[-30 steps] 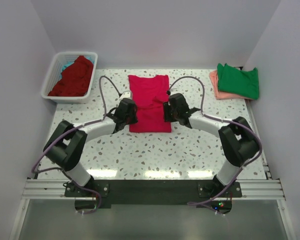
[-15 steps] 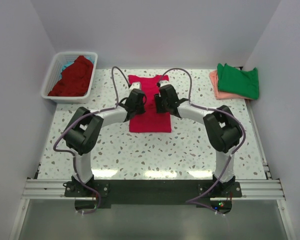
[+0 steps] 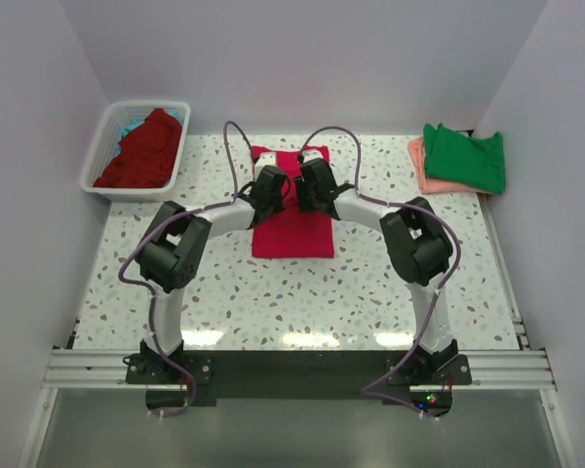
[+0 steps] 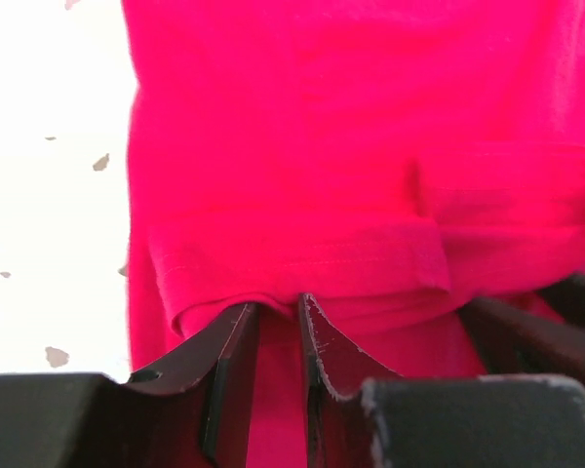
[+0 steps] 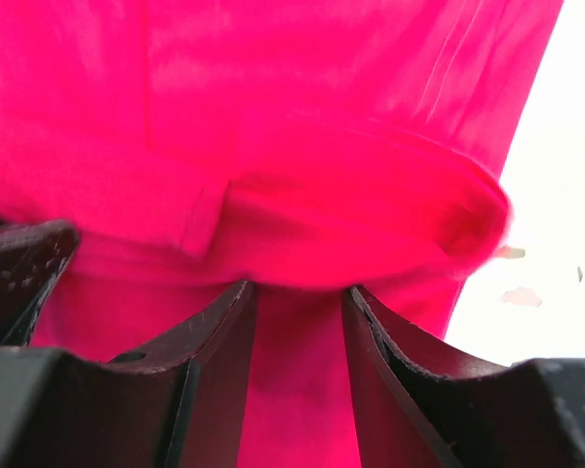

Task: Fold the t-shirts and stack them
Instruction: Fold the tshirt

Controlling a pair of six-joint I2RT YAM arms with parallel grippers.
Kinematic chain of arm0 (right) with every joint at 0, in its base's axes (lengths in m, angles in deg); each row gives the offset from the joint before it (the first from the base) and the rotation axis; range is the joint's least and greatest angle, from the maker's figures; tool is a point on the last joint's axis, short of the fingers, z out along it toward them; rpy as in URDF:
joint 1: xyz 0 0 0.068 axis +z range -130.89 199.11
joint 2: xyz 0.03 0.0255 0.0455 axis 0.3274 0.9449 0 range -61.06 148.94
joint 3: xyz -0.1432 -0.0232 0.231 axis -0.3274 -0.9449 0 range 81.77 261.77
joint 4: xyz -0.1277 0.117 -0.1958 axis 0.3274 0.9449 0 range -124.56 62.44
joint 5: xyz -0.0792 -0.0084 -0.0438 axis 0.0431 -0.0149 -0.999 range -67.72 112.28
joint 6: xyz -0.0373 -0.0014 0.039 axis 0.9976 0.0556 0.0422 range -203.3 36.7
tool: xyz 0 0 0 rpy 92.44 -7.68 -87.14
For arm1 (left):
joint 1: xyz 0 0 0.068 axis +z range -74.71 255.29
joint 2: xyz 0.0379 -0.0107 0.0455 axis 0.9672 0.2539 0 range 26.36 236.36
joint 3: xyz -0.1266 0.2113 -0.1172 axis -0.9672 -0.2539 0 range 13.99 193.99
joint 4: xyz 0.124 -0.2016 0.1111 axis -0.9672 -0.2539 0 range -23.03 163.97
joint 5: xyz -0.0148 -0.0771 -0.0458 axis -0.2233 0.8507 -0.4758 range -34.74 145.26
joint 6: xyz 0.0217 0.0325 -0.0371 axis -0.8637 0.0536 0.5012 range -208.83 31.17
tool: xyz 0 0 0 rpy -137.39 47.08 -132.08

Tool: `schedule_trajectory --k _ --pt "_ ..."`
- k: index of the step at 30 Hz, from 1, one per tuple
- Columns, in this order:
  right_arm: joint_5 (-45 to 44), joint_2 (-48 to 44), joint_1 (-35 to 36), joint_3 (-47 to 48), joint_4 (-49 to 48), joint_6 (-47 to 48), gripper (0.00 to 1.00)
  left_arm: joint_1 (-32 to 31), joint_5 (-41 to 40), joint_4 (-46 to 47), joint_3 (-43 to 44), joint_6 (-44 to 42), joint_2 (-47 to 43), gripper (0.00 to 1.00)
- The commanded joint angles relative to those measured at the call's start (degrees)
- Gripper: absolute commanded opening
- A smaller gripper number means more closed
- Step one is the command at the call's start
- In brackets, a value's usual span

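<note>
A crimson-pink t-shirt (image 3: 292, 234) lies lengthwise in the middle of the table. Both arms reach over its far half, with the grippers close together above it. My left gripper (image 3: 272, 185) (image 4: 276, 307) has its jaws nearly together on a folded hem of the shirt (image 4: 351, 117), which drapes over the fingertips. My right gripper (image 3: 313, 185) (image 5: 299, 288) is open at a thicker bunched fold of the same shirt (image 5: 273, 97), jaws a little wider. The right gripper's finger shows at the right edge of the left wrist view.
A white slatted basket (image 3: 102, 156) at the far left holds a dark red shirt (image 3: 141, 151) over a teal one (image 3: 129, 129). A folded green shirt (image 3: 465, 156) lies on a salmon-pink one (image 3: 421, 171) at the far right. Speckled table (image 3: 370, 283) surrounds the crimson shirt.
Both grippers moved from the shirt's side edges toward the far end and inward, until they nearly meet over it. The shirt's near end stayed put.
</note>
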Motion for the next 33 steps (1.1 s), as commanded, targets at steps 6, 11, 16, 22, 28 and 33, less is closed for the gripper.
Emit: schedule_trajectory --k 6,11,16,22,28,33 --pt "-6.2 3.9 -0.6 9.5 -1.1 1.7 0.44 1.2 -7.5 10.0 0.0 -4.0 -4.0 0.26" --pt "-7.2 6.4 -1.0 13.5 -1.2 1.8 0.44 1.2 -8.7 20.5 -7.5 -5.3 -10.7 0.27" --pt "-8.4 9.9 -1.6 18.4 -0.5 1.3 0.44 1.1 -8.4 22.0 -10.4 -6.2 -14.0 0.28" --pt "-9.3 12.3 -2.7 23.0 1.2 0.8 0.43 1.1 -2.9 16.7 -8.9 -6.3 -12.0 0.28" --pt "-11.2 4.2 -3.0 14.6 3.0 0.1 0.45 1.2 -2.1 9.8 -12.6 -0.7 -16.2 0.29" --pt "-13.0 -9.9 -3.5 1.7 4.3 -3.0 0.56 1.2 1.7 5.4 -20.8 3.5 -22.8 0.32"
